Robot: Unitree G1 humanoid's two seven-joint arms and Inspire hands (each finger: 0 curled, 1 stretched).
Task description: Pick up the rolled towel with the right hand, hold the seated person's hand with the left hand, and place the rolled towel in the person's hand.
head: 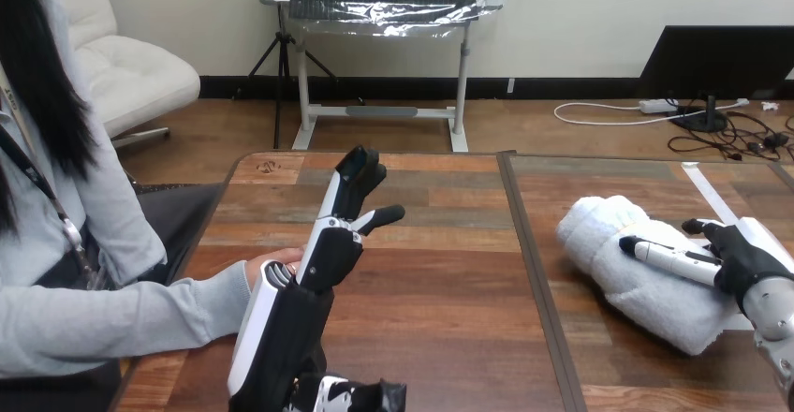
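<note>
Head view: the rolled towel (646,300) lies on the wooden table (440,281) at the right of the frame, slanting toward the lower right. The right hand (749,255) rests on it, fingers (669,257) laid straight along the cloth, not closed round it. At lower left, the left hand (328,248) stands upright with fingers straight, just beside the person's hand (272,264), which it partly hides.

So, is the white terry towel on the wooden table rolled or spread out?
Rolled: the white terry towel lies as a thick cylinder, the right hand touching it.
</note>
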